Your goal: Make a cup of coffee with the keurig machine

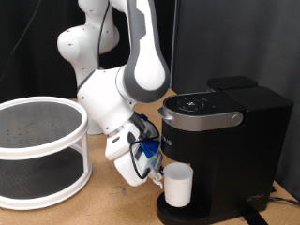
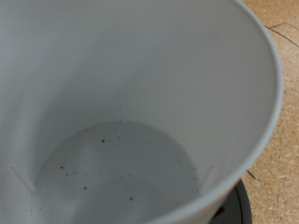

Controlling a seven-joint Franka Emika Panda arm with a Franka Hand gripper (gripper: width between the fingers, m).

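Observation:
The white cup stands upright on the round drip tray of the black keurig machine, under its silver-grey lid handle. My gripper is low at the cup's side, on the exterior view's left, right against it. Its fingers are hard to make out there. The wrist view looks straight down into the cup, which fills the frame. It is empty with a few dark specks on its bottom. No fingers show there. A sliver of the dark drip tray shows beside the cup.
A white round two-tier rack stands on the wooden table at the exterior view's left. The white arm reaches down between the rack and the machine. A thin cable lies on the wood.

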